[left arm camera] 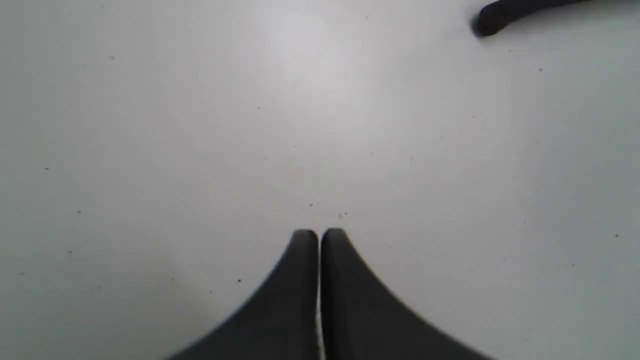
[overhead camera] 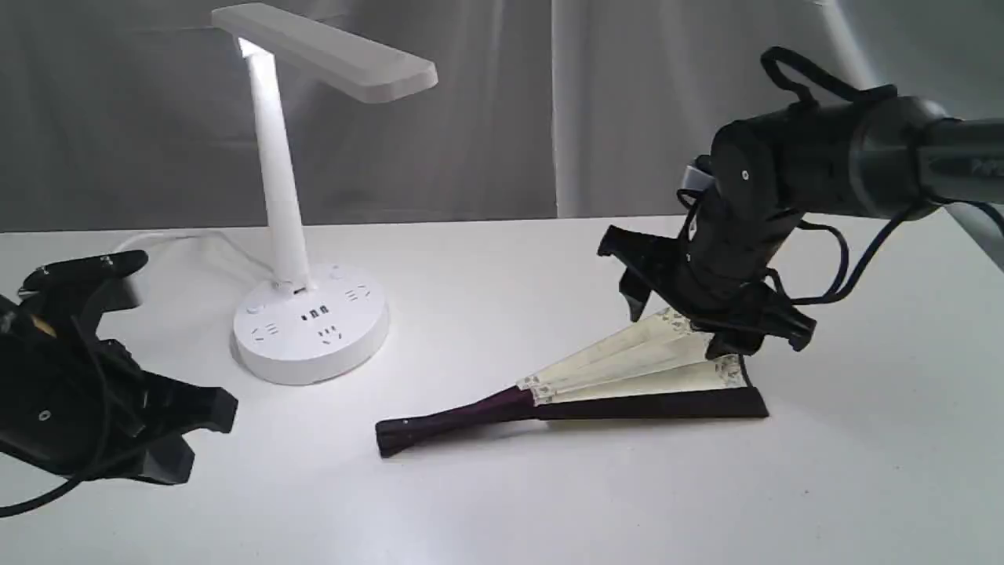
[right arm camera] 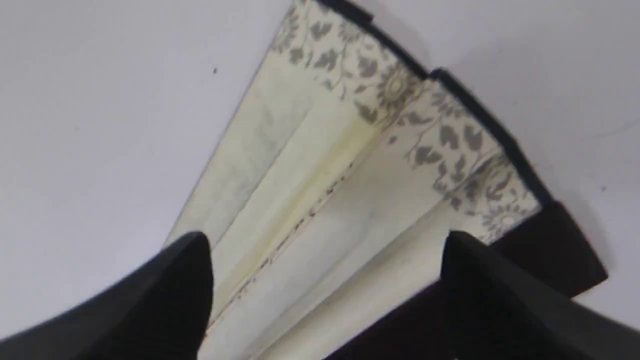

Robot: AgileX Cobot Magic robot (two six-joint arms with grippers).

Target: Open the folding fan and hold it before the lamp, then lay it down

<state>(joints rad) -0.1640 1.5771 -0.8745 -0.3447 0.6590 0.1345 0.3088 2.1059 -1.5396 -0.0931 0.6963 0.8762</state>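
Exterior view low by the table's front edge, facing the curtain, left wrist view close above bare table, fan's pivot end just in frame, right wrist view even closer over its pleats, all three sharing the fan.

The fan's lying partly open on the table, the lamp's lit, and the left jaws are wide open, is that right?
No: the left gripper has its jaws shut, tips together, as the left wrist view shows. The rest stands: the fan lies partly open on the table and the lamp is lit.
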